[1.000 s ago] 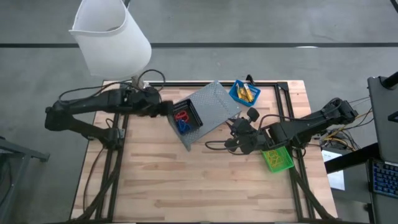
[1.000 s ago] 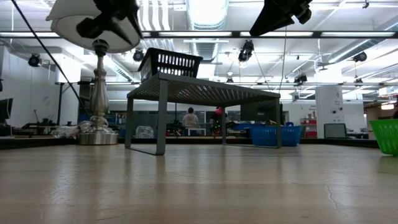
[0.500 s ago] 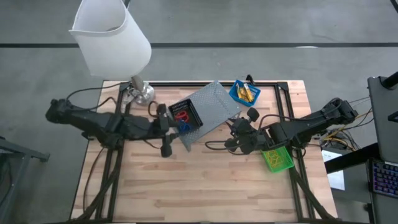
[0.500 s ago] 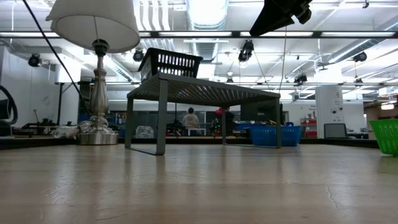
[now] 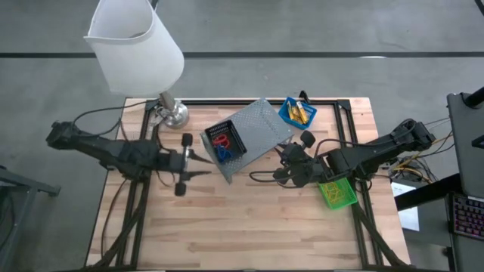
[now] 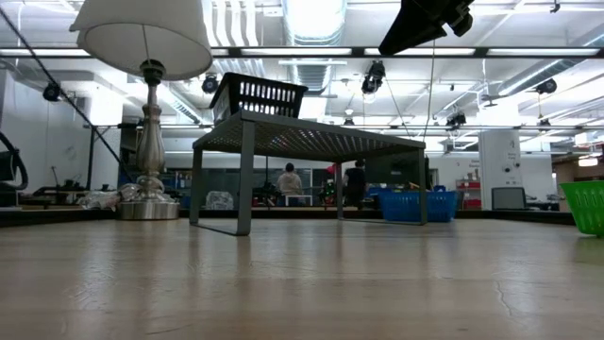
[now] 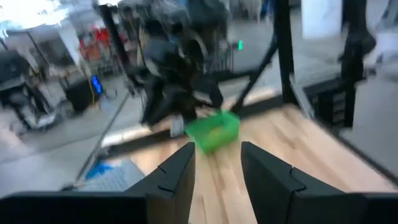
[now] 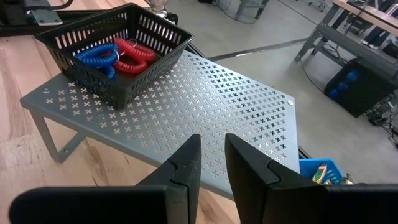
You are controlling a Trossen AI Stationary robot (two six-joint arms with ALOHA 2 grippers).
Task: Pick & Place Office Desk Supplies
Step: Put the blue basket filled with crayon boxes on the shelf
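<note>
A black bin (image 5: 224,143) with red loops (image 8: 134,53) and blue loops (image 8: 96,59) stands on a grey perforated shelf (image 5: 261,132). A blue bin (image 5: 297,112) with yellow pieces sits on the table behind the shelf, at the far right. A green bin (image 5: 336,193) stands near the right edge. My left gripper (image 5: 201,165) hovers left of the shelf, open and holding nothing; its fingers (image 7: 180,171) point level toward the green bin (image 7: 214,129). My right gripper (image 5: 281,168) waits beside the shelf's right end, a narrow gap (image 8: 212,144) between its fingers, nothing in it.
A lamp with a white shade (image 5: 136,45) and a metal base (image 5: 174,115) stands at the far left corner. Bare wooden table (image 5: 242,227) lies in front of the shelf. People stand in the room behind (image 6: 288,181).
My left gripper has drawn back from the black bin toward the table's left and near side, rising a little. It has rolled about its own axis and now points level across the table. The bins and the right arm have not moved.
</note>
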